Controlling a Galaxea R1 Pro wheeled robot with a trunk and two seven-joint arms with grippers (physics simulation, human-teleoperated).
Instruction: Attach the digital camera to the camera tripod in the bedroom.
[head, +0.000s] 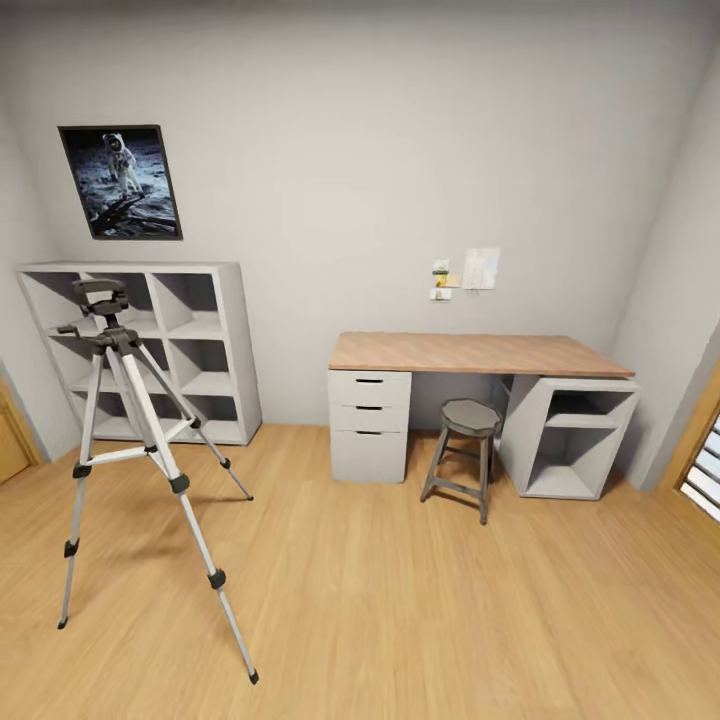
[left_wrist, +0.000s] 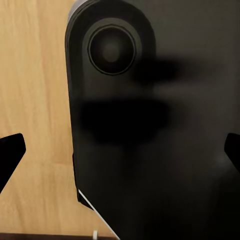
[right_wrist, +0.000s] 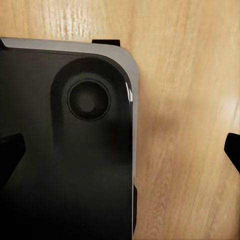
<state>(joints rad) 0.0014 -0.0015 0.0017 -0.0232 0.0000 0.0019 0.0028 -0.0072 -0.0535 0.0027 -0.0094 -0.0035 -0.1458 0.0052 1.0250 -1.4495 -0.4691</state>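
I'm carrying both grippers spread wide and holding nothing, left fingertips (left_wrist: 11, 150) and right fingertips (right_wrist: 12, 147) hanging over my own dark base (right_wrist: 65, 150) and the plank floor (head: 400, 600), parked while I'm looking around. One camera tripod (head: 125, 440) is standing just before the cube shelving (head: 200, 340); one desk (head: 470, 352) and one stool (head: 468, 420) sit well right of it. No digital camera spotted.

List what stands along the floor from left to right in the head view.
camera tripod → white cube shelving → drawer unit → stool → open side cabinet of the desk
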